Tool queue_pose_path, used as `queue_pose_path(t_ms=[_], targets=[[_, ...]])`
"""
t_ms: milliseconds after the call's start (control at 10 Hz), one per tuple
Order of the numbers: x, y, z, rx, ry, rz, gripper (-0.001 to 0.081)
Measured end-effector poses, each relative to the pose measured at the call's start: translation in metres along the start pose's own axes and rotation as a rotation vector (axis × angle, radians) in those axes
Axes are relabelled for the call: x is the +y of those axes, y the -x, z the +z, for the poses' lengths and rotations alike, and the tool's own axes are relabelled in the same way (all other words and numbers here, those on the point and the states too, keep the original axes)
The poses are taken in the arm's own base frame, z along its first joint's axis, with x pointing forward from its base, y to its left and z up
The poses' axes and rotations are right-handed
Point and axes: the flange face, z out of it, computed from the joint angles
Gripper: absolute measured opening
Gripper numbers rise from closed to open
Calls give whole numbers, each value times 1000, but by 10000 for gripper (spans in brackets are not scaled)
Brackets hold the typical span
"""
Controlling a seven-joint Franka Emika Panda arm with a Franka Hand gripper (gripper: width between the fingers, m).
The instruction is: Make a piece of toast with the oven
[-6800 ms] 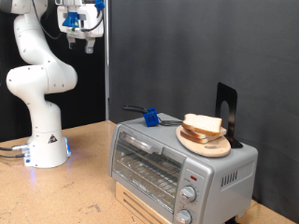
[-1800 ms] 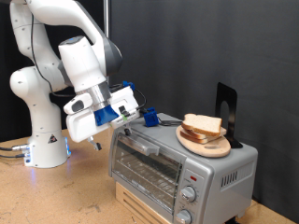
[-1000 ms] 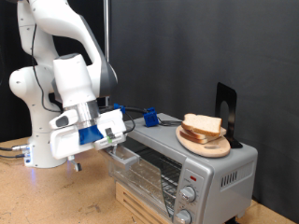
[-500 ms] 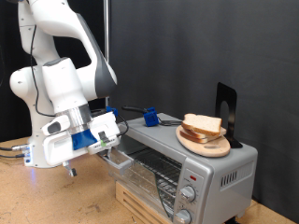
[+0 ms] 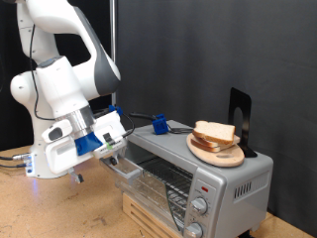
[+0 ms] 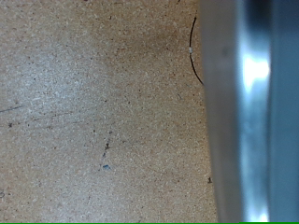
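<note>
Gripper (image 5: pixel 117 154): at oven (image 5: pixel 198 174) door's top edge; fully open, not gripping.
Door (image 5: pixel 134 171): partly open.
Toast (image 5: pixel 215 132): on oven top.

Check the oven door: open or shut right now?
Partly open. In the exterior view the oven door tilts outward from the top, with the gripper at its upper edge.

even indoor light, dark backdrop, wrist view blurred with bright glare on metal

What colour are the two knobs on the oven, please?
Silver-grey knobs, matching the oven; clearest in the exterior view.
</note>
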Motion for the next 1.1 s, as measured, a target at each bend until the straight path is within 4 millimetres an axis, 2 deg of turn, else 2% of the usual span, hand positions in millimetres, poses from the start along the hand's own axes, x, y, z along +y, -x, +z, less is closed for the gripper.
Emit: queue_pose_path(t_ms=[500, 1100], targets=[[2, -6, -2, 64, 76, -22, 808], [25, -26, 18, 168, 139, 1, 808]])
